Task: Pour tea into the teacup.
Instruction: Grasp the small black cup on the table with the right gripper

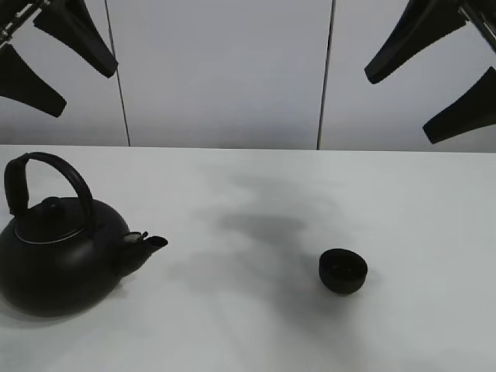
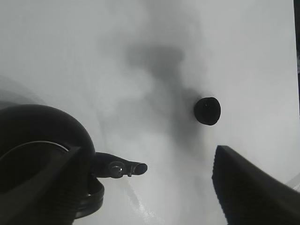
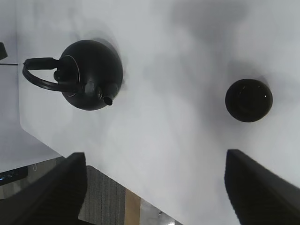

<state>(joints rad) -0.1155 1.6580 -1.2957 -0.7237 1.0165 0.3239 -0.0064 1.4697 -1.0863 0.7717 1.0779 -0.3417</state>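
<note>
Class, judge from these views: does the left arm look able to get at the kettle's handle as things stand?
Probably yes. The left hand hangs open above the kettle, whose arched handle stands upright with nothing over it; the teacup sits well aside.

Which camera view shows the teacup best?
The right wrist view: the teacup is largest there, seen from above with its whole round opening. The exterior high view shows the teacup smaller, at a slant. The left wrist view shows the teacup small, with little detail.
</note>
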